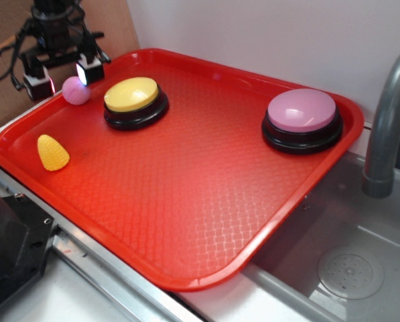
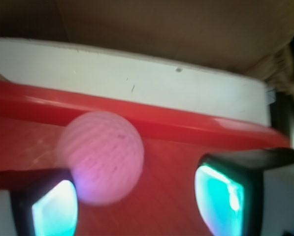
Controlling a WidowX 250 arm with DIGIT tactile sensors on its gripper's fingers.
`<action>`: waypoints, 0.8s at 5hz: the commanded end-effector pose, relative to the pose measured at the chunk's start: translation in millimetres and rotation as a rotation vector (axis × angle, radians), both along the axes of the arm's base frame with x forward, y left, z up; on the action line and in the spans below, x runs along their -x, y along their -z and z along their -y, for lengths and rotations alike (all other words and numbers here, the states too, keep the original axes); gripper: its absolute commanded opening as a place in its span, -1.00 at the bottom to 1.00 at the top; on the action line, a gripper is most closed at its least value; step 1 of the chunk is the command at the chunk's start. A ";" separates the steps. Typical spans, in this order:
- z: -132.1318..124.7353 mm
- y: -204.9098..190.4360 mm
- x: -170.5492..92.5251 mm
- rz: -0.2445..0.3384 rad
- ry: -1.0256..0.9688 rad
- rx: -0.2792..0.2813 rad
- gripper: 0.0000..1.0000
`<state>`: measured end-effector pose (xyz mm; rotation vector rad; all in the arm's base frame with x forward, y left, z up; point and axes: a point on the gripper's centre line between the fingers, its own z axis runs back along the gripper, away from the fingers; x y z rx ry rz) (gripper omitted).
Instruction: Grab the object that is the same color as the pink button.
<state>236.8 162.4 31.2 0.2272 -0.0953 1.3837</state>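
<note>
Exterior view: pink ball (image 1: pixel 76 90) near tray (image 1: pixel 186 221) far left corner, beside yellow button (image 1: pixel 135 102). Fingers (image 1: pixel 64 75) spread wide, empty, straddling ball, off-centre toward one pad (image 2: pixel 53 209). Probably light, firm, prone to rolling; best pinched across widest middle. Matches pink button (image 1: pixel 301 119).

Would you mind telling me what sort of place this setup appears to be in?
Probably a toy kitchen sink station in a lab: a grey faucet over a sink basin with a drain, with a red tray resting partly over it.
</note>
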 end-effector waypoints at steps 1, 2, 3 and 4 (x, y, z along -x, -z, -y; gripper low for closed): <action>-15.9 3.4 4.5 0.029 -0.020 -0.028 1.00; -15.7 5.7 4.0 0.025 0.004 -0.043 -0.83; -17.3 3.1 4.5 0.024 0.027 -0.044 -1.00; -13.8 -5.4 3.4 0.019 0.084 -0.035 -1.00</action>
